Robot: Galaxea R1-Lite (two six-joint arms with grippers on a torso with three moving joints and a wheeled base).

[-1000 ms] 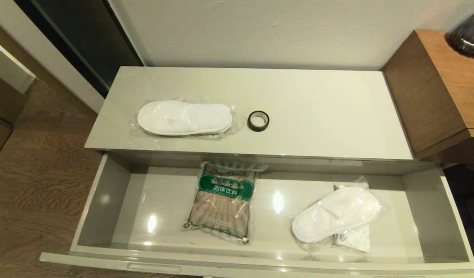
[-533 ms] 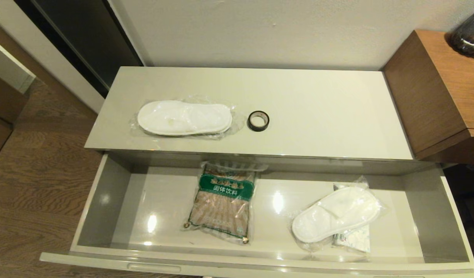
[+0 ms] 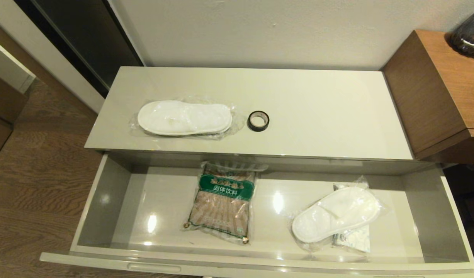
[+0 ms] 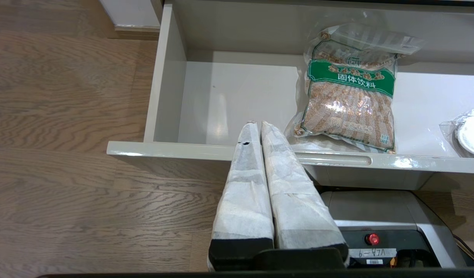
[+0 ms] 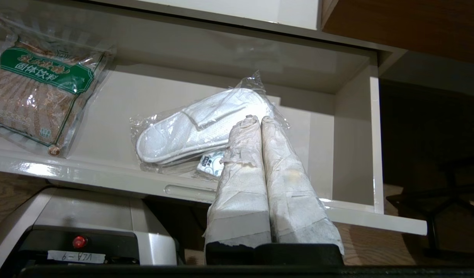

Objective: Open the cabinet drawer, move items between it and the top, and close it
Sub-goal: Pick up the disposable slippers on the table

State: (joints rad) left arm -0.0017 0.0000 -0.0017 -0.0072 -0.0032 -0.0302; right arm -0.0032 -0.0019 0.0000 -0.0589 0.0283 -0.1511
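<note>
- Drawer (image 3: 105, 193): fully pulled out below the top (image 3: 318, 104) of the low cabinet; the opening step appears complete.
- Slipper pair on the top (image 3: 184, 117): lies flat in a clear plastic bag toward the left of the glossy surface. The tape roll (image 3: 258, 121) lies flat just beside its right end, apart from it.
- Slipper pair in the drawer (image 3: 335, 214): lies at a slant in the right part of the drawer floor, resting partly on the flat white packet (image 3: 354, 239), whose corner shows under the toe end. The packet's marking is too small to read with confidence.
- Brown bag (image 3: 223, 200): lies mid-drawer, its upper end under the cabinet front.
- Left gripper (image 4: 257, 124): closed with fingers pressed together, holding nothing, in front of the drawer's front panel, left of the brown bag.
- Right gripper (image 5: 256, 120): also closed and empty, held low in front of the drawer, pointing toward the slipper pair there.
- Handling, slipper pairs: likely light, soft and compressible; the bag film is slick and may slide on the glossy floor. Grip across the narrow middle, pinching slippers and film together.
- Handling, tape roll: small and rigid; grip across its outer edges.
- Handling, packet: thin and flat; clear the slippers first, then pinch a raised edge.
</note>
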